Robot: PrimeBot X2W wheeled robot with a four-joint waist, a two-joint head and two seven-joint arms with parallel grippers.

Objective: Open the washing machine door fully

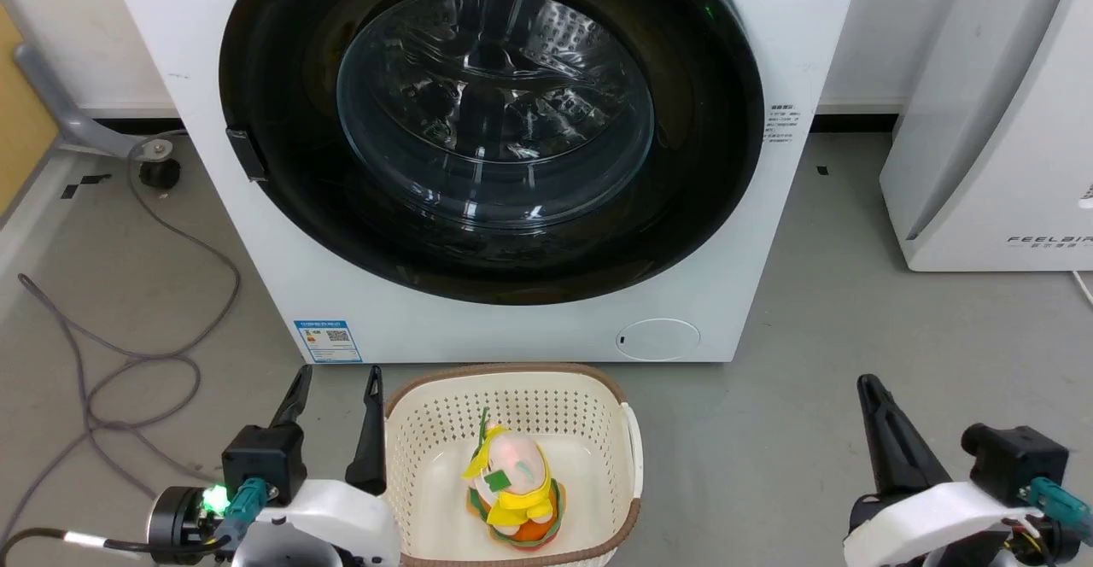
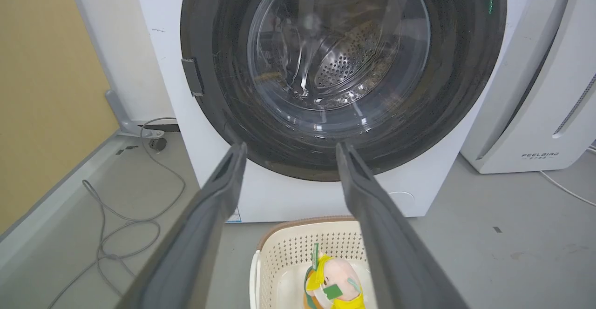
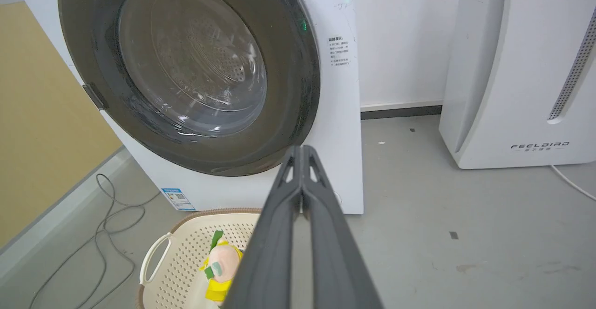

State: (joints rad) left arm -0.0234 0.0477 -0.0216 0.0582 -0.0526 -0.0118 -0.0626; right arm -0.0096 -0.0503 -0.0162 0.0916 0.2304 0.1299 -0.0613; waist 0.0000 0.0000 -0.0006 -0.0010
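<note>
At twelve o'clock we see the round glossy black washing machine door (image 1: 491, 123) shut flush on the big white washing machine (image 1: 478, 328). Our left gripper (image 1: 338, 375), seven o'clock, is spread; our right gripper (image 1: 873, 392), five o'clock, pressed together.

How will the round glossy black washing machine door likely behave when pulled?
The round glossy black washing machine door looks rigid, so it should probably swing as one piece, not flex. Its glossy face is likely slippery; the small dark tab at its left edge seems the better purchase. Shut flush, it may resist at first.
</note>
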